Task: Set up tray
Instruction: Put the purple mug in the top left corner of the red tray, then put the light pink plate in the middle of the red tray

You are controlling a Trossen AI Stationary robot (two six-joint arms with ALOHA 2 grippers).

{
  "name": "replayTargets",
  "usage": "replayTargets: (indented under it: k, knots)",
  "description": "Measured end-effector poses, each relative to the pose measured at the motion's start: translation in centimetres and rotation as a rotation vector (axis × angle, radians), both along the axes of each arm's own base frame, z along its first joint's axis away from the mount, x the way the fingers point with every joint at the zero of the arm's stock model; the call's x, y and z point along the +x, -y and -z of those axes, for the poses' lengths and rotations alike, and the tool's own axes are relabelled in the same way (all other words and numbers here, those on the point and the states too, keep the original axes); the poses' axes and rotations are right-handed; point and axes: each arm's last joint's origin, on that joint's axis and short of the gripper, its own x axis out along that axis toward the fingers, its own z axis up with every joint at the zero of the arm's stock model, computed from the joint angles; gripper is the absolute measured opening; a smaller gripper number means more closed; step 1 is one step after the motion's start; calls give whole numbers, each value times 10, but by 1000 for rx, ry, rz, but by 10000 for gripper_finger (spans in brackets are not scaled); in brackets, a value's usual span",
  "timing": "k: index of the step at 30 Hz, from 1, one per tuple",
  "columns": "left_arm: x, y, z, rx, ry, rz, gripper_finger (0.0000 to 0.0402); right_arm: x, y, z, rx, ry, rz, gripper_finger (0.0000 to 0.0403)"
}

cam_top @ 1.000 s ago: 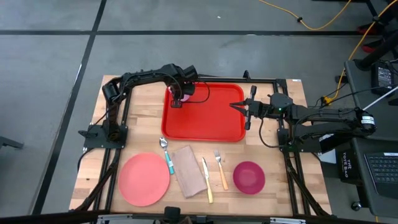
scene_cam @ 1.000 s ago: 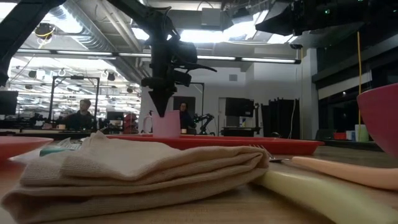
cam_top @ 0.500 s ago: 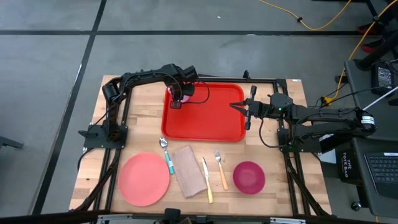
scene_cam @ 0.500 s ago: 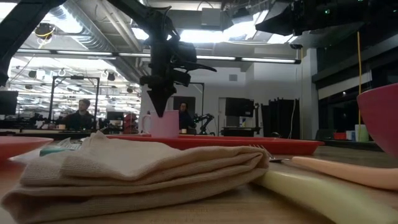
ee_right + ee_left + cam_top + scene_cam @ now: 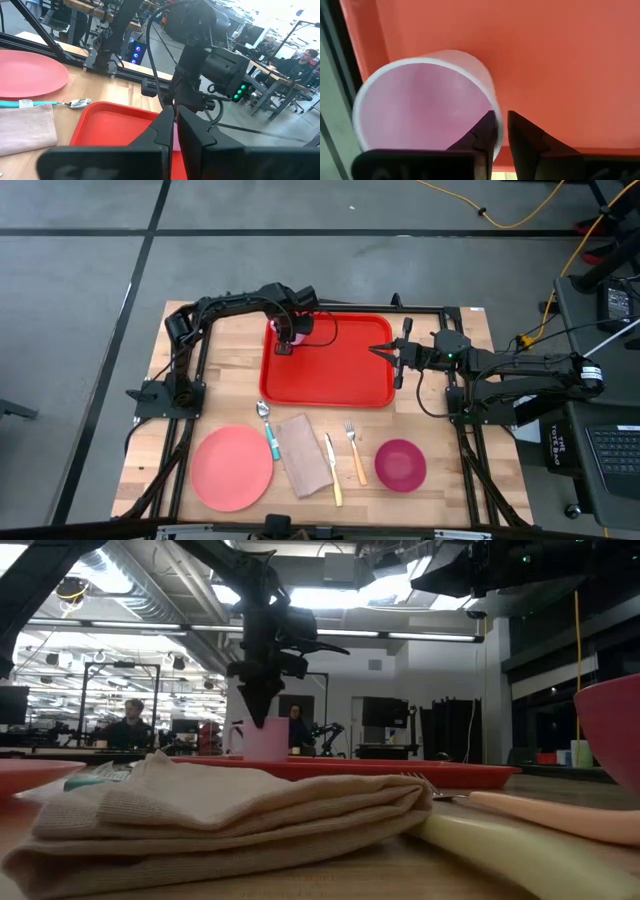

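The red tray [image 5: 340,375] lies at the table's far middle. A pale pink cup [image 5: 420,100] stands upright on the tray floor in its far left corner [image 5: 265,740]. My left gripper [image 5: 502,132] points straight down over the cup, slightly open. One finger is inside the cup and the other outside, astride the rim. The arm mostly hides the cup in the high view. My right gripper [image 5: 378,350] hovers level above the tray's right part, shut and empty, pointing toward the table's left. My left gripper comes from above with one finger [image 5: 485,131] inside the cup, against the wall near the rim [image 5: 492,107]. The other finger [image 5: 522,137] stands outside with red tray showing in the gap. Whether the inner finger touches the wall, I cannot tell. The cup stands on the tray.
Along the near edge lie a round pink plate [image 5: 232,468], a teal-handled spoon [image 5: 268,430], a folded beige napkin [image 5: 303,455], a yellow knife [image 5: 333,470], an orange fork [image 5: 354,452] and a magenta bowl [image 5: 400,464]. People sit in the room behind.
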Motion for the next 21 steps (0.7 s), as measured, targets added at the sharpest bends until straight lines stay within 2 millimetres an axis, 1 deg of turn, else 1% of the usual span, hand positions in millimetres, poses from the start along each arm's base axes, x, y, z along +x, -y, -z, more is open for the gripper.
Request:
replayTargets:
  k: [9,16,21]
  knots:
    - [6,-4,-19,32,51,-4,86,0,0,0,0,-1,0,29]
    - [2,-1,-27,2,3,-19,101,0,0,1,2,-10,0,29]
    - [-2,3,-27,4,-58,-30,102,0,0,1,2,-11,0,29]
